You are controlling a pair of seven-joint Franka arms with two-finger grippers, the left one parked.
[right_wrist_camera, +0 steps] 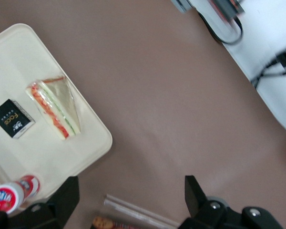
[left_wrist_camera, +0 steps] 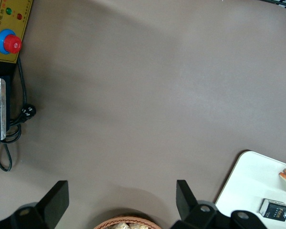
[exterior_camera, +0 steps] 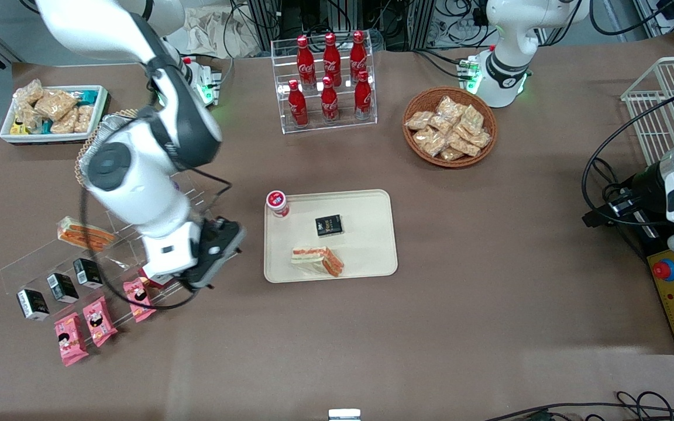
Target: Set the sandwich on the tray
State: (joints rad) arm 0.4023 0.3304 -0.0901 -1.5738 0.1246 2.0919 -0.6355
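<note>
The gripper [exterior_camera: 208, 275] hangs over the display rack [exterior_camera: 79, 263] toward the working arm's end of the tabletop [exterior_camera: 489, 263], jaws apart and holding nothing. The sandwich [exterior_camera: 318, 261] already lies on the tray [exterior_camera: 372, 257], flat, at the tray edge nearest the front camera, its long axis along that edge. By my judgement the placing is done. A black box [exterior_camera: 329, 225] and a red-capped jar [exterior_camera: 277, 203] share the tray, well apart from it.
</note>
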